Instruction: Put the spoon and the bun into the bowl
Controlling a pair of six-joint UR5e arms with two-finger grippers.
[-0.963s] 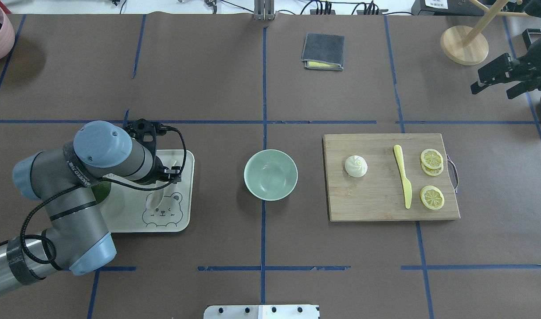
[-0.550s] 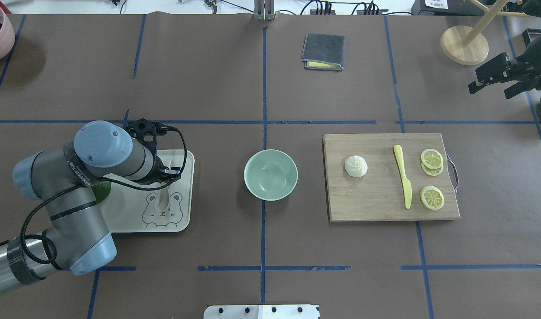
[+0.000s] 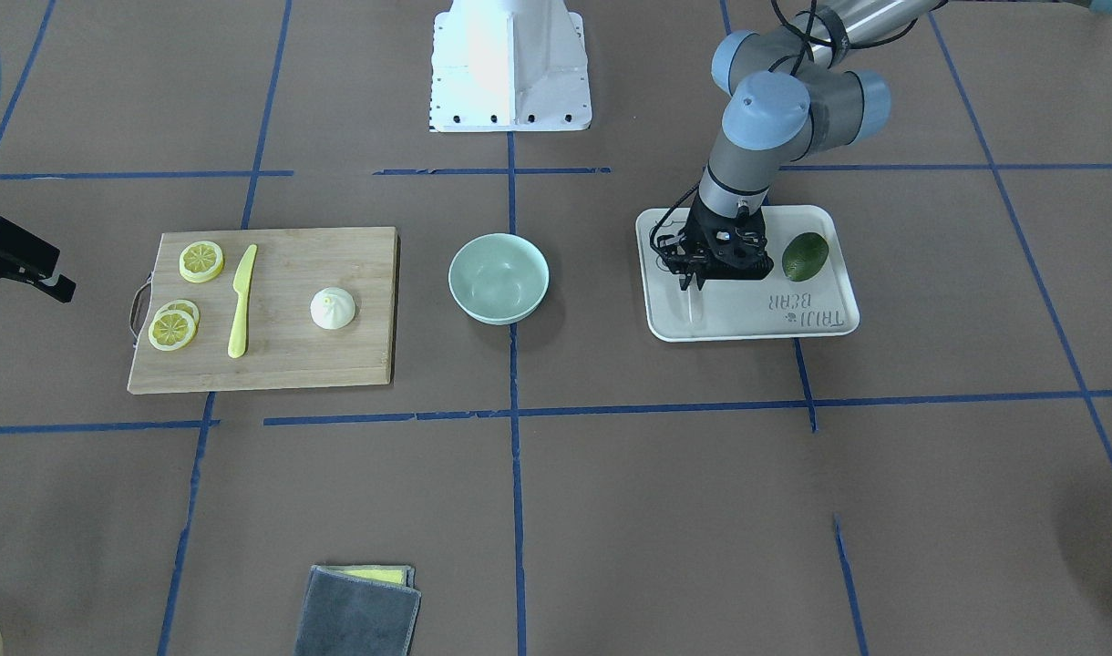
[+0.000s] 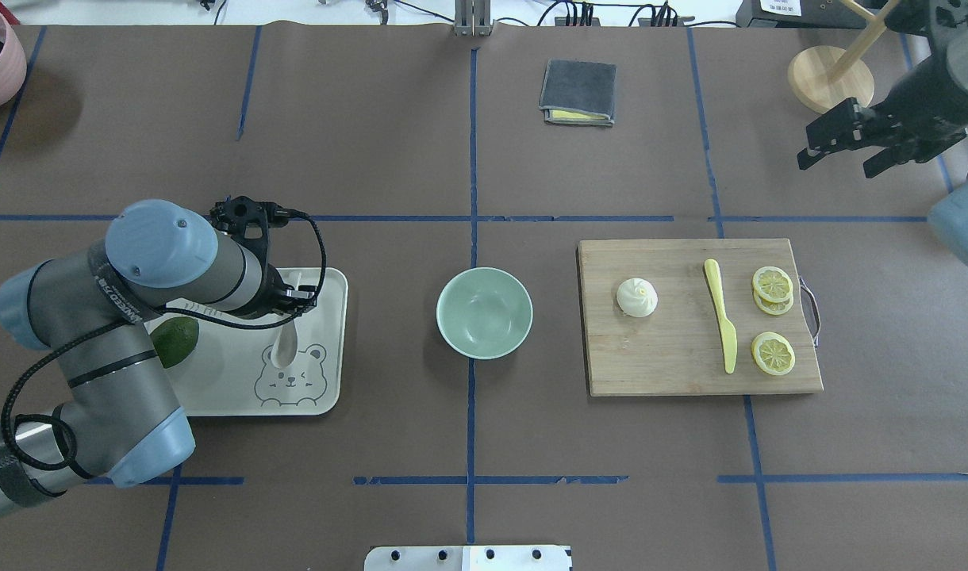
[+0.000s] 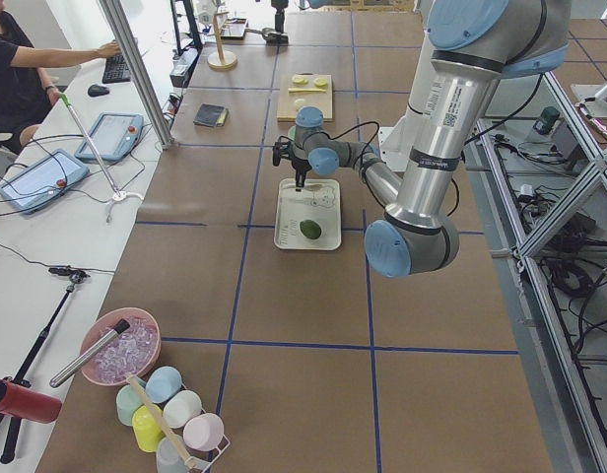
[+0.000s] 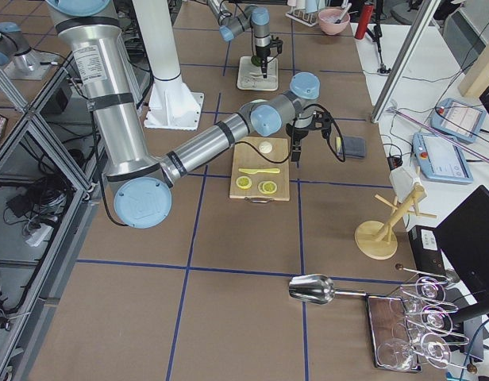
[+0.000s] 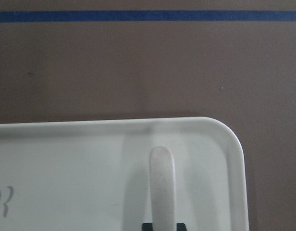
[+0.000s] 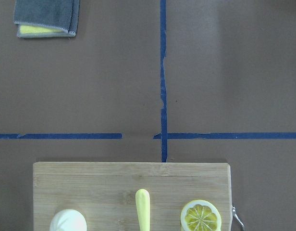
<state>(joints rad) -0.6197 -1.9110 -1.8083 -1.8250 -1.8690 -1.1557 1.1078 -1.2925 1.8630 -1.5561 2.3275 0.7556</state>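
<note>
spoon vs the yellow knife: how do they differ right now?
Colour: the whitish-grey plastic soup spoon is pale; the yellow plastic knife is bright. Place: the spoon is over the bear-printed white tray; the knife lies flat on the wooden cutting board. State: the left hand appears to grip the spoon's handle; nothing touches the knife. Both are small plastic utensils.
</note>
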